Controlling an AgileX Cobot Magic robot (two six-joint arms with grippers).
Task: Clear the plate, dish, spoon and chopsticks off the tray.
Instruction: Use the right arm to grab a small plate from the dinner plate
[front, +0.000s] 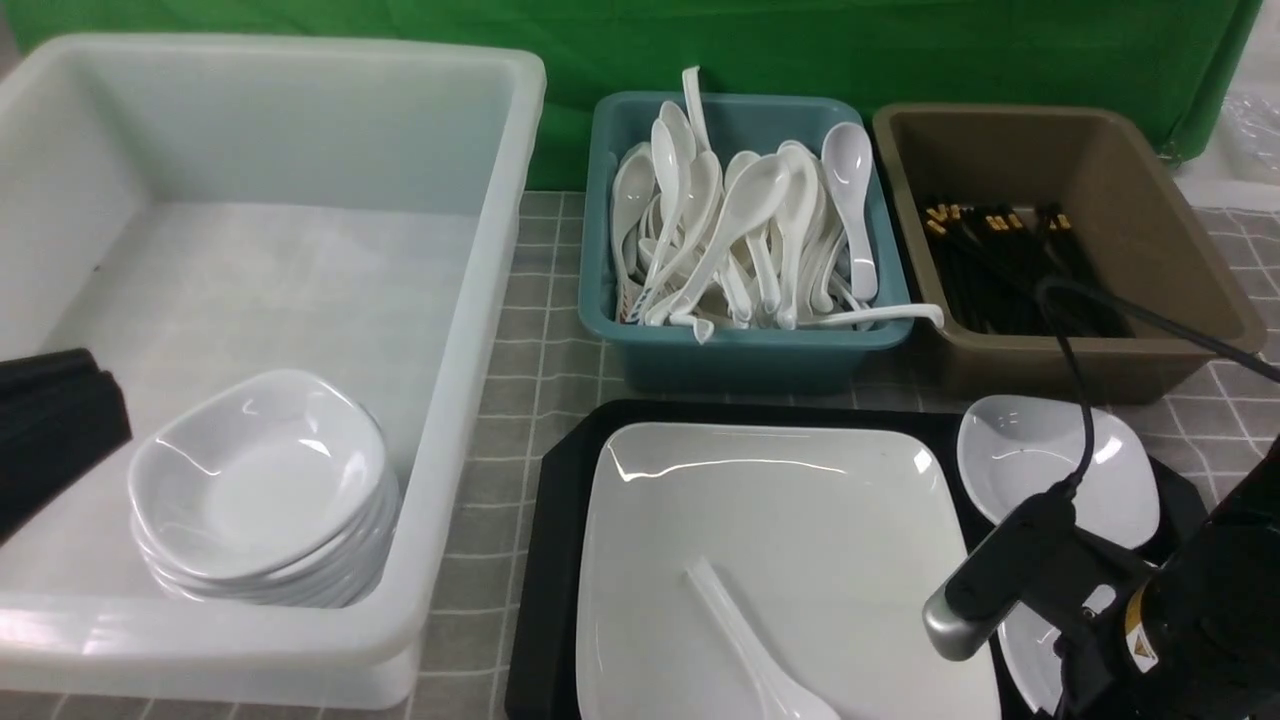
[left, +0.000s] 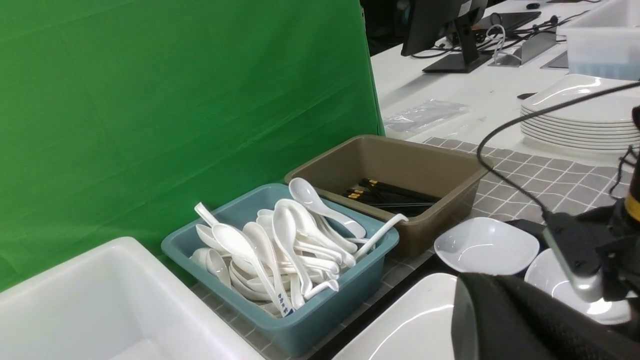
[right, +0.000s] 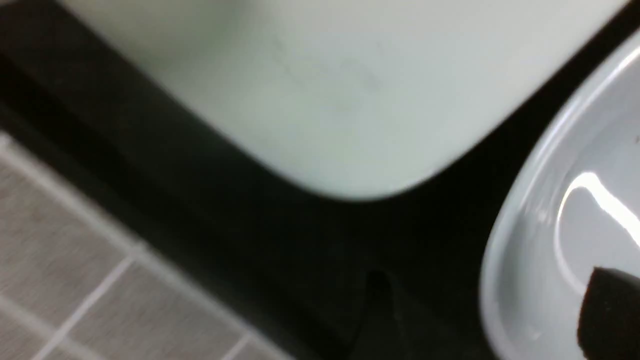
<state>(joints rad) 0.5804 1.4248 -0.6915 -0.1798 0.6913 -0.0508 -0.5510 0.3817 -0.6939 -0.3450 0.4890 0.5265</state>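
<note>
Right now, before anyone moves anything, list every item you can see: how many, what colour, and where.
tray: one, black, on the checked cloth
plate: one, white, on the tray
spoon: one, white, lying on the plate
small dishes: two, white, on the tray right of the plate
white tub: one, left of the tray
stacked dishes: one stack, white, in the white tub
teal tub: one, behind the tray
piled spoons: many, white, in the teal tub
brown tub: one, right of the teal tub
black chopsticks: many, in the brown tub
stacked plates: one stack, white, on the far table
left arm: black, over the white tub
right arm: black, over the nearer small dish
</note>
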